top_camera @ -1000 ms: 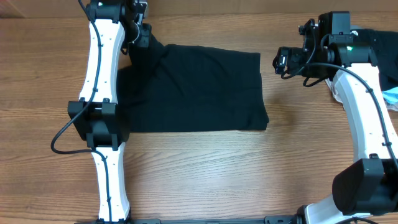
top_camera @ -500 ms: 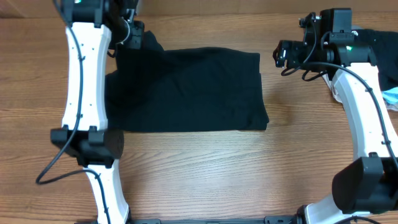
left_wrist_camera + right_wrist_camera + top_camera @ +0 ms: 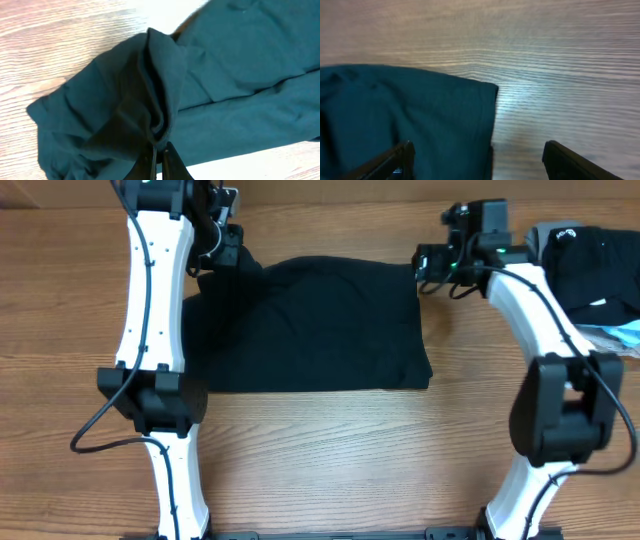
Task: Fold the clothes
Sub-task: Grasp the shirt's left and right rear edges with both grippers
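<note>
One black T-shirt [image 3: 310,325] is laid out as a rough rectangle on the wooden table [image 3: 330,470], toward the far edge and between the two arms. Its near edge is seen running straight across the table, while its far left corner is drawn up into a bunched peak. That corner is gripped by the left end effector [image 3: 228,242], whose jaws are closed tight on the fabric. In the left wrist view the two fingers [image 3: 172,162] are pressed together with a pinched ridge of cloth rising from between them, and the rest of the T-shirt [image 3: 240,75] is seen falling away in soft folds onto the table [image 3: 60,40]. The right end effector [image 3: 425,265] is held at the far right corner of the T-shirt with its jaws spread wide, and nothing is grasped by it. In the right wrist view the hemmed corner of the T-shirt [image 3: 395,110] is seen lying flat on the table [image 3: 545,60] between the parted fingers [image 3: 395,157]. Whether the fabric is touched by them cannot be told. At the far right of the table, well apart from the T-shirt, a black garment [image 3: 590,270] with white marks is piled, and a light-blue cloth [image 3: 628,335] is seen just beside it.
</note>
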Controlling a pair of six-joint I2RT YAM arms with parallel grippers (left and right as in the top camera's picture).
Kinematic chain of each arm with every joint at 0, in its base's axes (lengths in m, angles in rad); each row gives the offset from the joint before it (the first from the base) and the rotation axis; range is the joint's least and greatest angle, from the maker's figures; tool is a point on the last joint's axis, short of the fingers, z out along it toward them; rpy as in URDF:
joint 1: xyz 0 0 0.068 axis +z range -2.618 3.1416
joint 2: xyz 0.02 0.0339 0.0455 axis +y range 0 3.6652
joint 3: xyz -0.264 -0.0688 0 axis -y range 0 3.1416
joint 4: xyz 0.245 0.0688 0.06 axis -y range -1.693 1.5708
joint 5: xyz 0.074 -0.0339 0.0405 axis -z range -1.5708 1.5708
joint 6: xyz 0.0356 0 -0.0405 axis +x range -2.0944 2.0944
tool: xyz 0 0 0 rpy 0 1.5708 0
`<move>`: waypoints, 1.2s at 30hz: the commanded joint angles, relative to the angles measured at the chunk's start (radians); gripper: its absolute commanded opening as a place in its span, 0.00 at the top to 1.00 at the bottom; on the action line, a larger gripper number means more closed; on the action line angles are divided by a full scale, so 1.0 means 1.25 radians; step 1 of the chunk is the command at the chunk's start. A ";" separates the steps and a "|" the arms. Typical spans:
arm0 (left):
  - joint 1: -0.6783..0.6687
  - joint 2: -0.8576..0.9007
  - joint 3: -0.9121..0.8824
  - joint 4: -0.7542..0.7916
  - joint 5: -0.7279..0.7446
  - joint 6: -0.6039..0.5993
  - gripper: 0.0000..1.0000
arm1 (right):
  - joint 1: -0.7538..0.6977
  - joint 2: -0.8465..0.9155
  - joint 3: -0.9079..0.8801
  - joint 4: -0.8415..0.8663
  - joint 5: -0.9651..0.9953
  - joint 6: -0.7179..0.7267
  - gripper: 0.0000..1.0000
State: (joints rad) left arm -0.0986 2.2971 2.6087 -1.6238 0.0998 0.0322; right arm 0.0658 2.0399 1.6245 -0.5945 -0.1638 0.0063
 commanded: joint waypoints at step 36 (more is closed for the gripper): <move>-0.005 0.030 -0.003 -0.005 -0.086 0.010 0.96 | 0.034 0.195 0.007 0.262 0.047 0.160 0.79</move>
State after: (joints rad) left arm -0.1051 2.3268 2.6045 -1.6344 0.0208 0.0322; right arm 0.1177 2.3032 1.6226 -0.2481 -0.1108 0.1905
